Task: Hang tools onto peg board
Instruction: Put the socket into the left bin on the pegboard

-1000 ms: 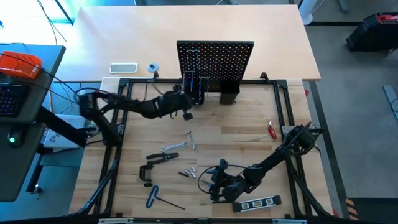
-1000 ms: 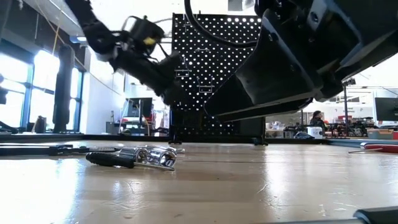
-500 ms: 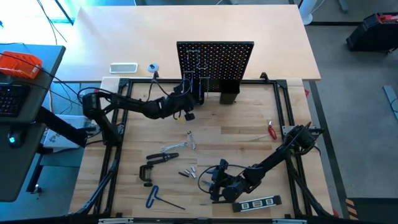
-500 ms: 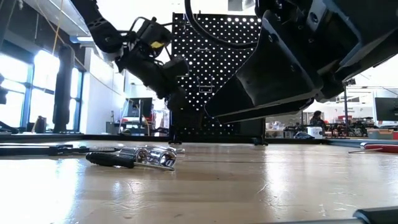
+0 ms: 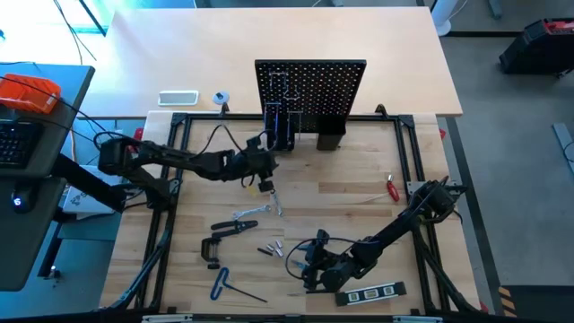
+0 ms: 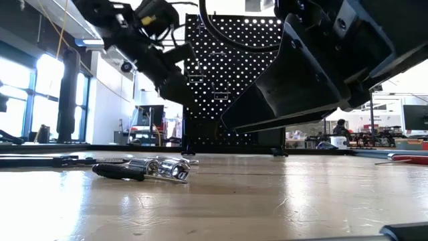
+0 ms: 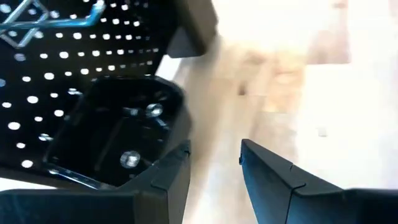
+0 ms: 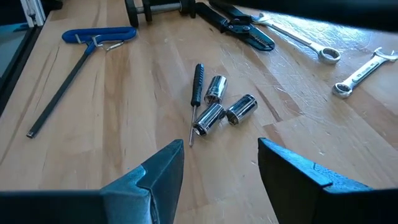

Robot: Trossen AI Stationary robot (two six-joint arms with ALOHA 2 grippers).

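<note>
The black peg board [image 5: 309,88] stands upright at the table's far side, with black holder boxes [image 5: 280,133] at its base. My left gripper [image 7: 214,158] hangs open and empty just in front of one box [image 7: 118,140], above the table [image 5: 271,158]. Wrenches [image 5: 256,212], pliers [image 5: 235,227], a C-clamp [image 5: 211,249], a blue-handled hex key [image 5: 224,285], sockets [image 8: 224,109] and a small screwdriver [image 8: 196,87] lie flat on the wood. My right gripper [image 8: 219,148] stands open low over the near side [image 5: 305,266], short of the sockets. A black level [image 5: 369,293] lies beside it.
A red-handled tool [image 5: 392,188] lies near the right rail. A black frame [image 5: 179,121] rims the wooden table. A white tray [image 5: 178,97] sits beyond it, far left. Bare wood lies between the peg board and the tools. In the low view my right arm [image 6: 314,60] fills the upper right.
My left gripper has drawn back from the holder box at the peg board's base, toward the table's near edge, at about the same height. My right arm has kept still. The tools on the table have not moved.
</note>
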